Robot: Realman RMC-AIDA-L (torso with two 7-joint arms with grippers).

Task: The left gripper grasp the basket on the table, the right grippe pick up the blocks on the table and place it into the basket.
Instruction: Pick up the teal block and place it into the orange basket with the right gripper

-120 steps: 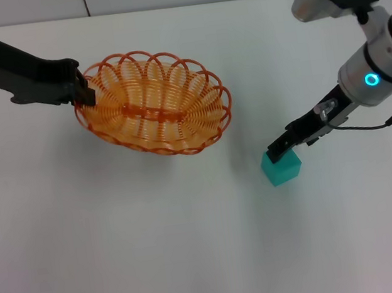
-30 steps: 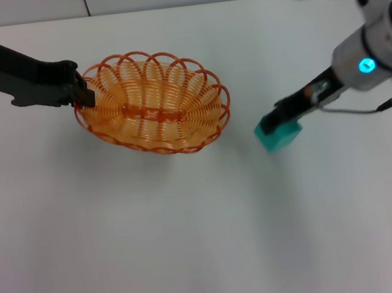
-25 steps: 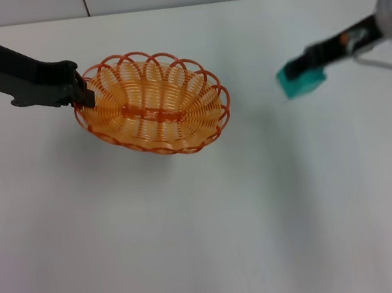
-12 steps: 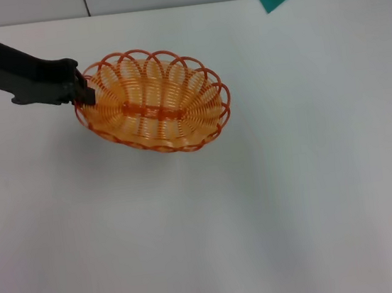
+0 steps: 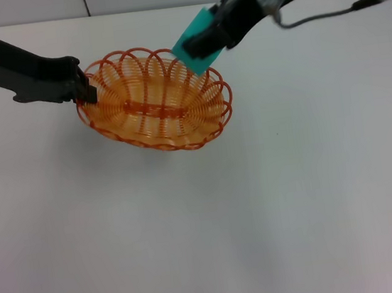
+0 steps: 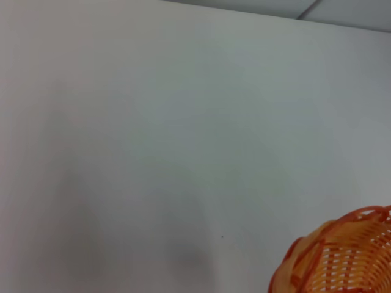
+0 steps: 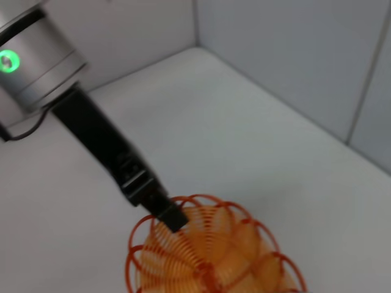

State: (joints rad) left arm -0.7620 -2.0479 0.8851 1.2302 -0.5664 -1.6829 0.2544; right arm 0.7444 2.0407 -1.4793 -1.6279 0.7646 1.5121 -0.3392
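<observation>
Left pincer clamps the basket rim above the surface; right pincer, gripping the block, hovers above the basket, release pending.

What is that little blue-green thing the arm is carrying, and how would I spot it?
Find the orange wire basket held above the white table. Over its far right rim, the right gripper holds a small teal cube, the only smooth, solid, blue-green thing here.
</observation>
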